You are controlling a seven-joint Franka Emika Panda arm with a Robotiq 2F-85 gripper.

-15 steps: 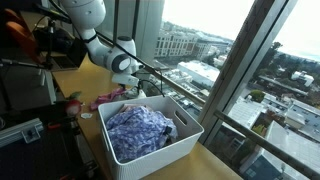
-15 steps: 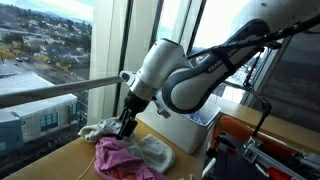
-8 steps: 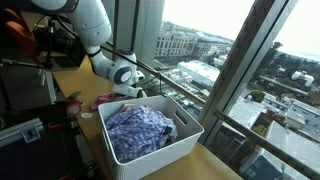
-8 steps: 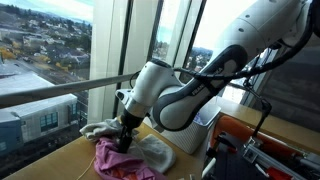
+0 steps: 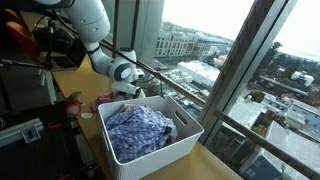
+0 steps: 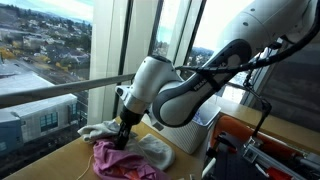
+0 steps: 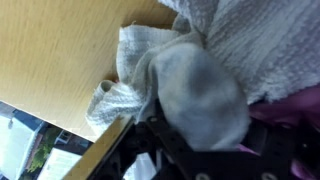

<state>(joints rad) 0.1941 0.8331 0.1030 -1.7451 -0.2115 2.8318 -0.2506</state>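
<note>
My gripper (image 6: 124,139) is down in a heap of laundry on a wooden table by the window. It is closing around a grey-white cloth (image 7: 195,90) that bulges between its fingers (image 7: 205,135). A pink garment (image 6: 118,160) lies just below it, and its edge shows in the wrist view (image 7: 295,105). A white knitted cloth (image 6: 157,151) lies beside it. In an exterior view the gripper (image 5: 128,91) hangs over the same heap (image 5: 108,98), behind the basket.
A white laundry basket (image 5: 187,139) holding a blue patterned cloth (image 5: 138,128) stands near the heap; it also shows in an exterior view (image 6: 196,129). Window glass and a rail run along the table's edge. Equipment and cables stand behind (image 5: 25,60).
The arm has come down from above the heap, so the gripper now sits in the clothes. Over the last half second it has still moved a little.
</note>
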